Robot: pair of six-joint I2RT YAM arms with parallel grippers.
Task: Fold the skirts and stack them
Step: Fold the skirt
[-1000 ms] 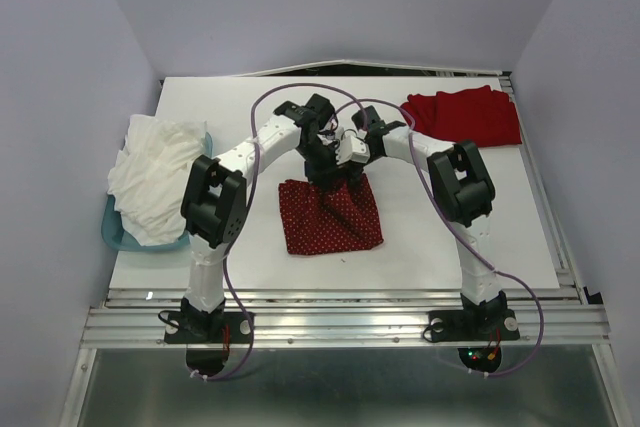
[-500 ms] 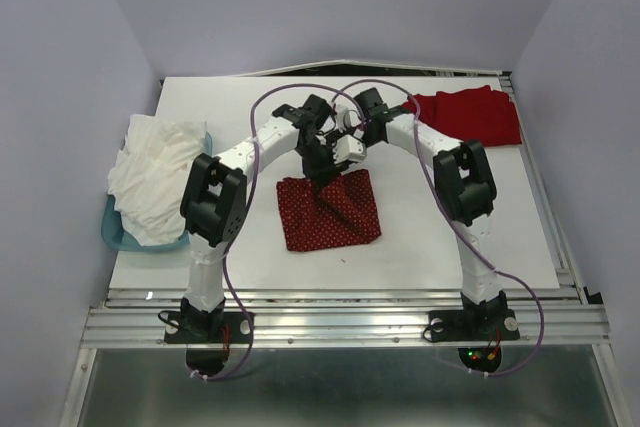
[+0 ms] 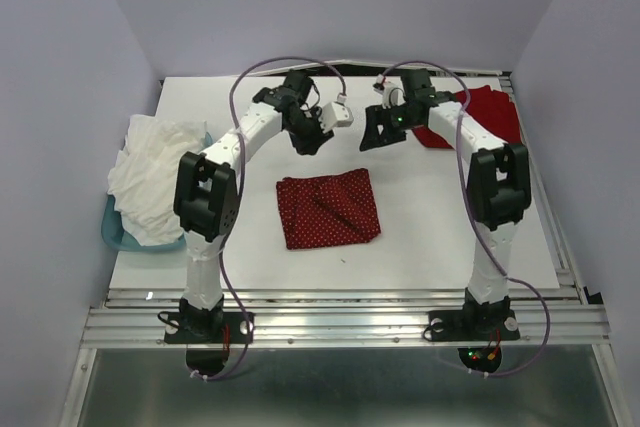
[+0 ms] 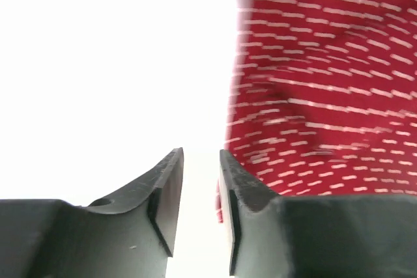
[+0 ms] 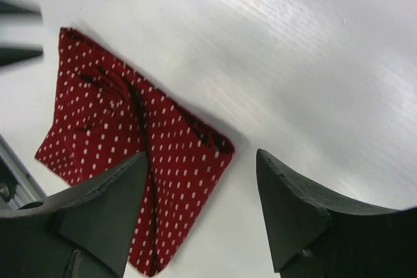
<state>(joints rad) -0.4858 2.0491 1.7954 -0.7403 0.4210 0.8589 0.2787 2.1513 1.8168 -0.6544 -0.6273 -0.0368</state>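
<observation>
Both grippers hang over the white table [image 3: 430, 217] with nothing in them. The left gripper [image 4: 201, 161] has its dark fingers [image 4: 166, 187] drawn close, with a thin strip of table showing between them. The right gripper [image 5: 201, 155] is spread wide, its two fingers well apart. Nearest the camera, the two arm bases are bolted to a ribbed metal rail [image 3: 350, 322] along the table's front edge, and purple cables [image 3: 235, 287] loop up from them. Just beyond the rail, near the middle of the table, the dark red polka-dot skirt [image 3: 328, 209] lies flat, folded into a rough square with a diagonal crease across it. Neither gripper touches it. In the left wrist view its edge fills the right side, with the dots smeared into short streaks by blur. In the right wrist view the whole folded piece lies above and to the left of the open fingers, its lower part running down behind the left finger. Off to the left, a teal basket [image 3: 115, 232] at the table's edge holds a heap of white cloth [image 3: 150, 177]. Farther back, both wrists are raised above bare table, the left one beyond the skirt's far left corner and the right one beyond its far right. At the far right corner the plain bright red skirt [image 3: 490, 117] lies spread out, partly hidden by the right arm and well apart from the dotted one.
</observation>
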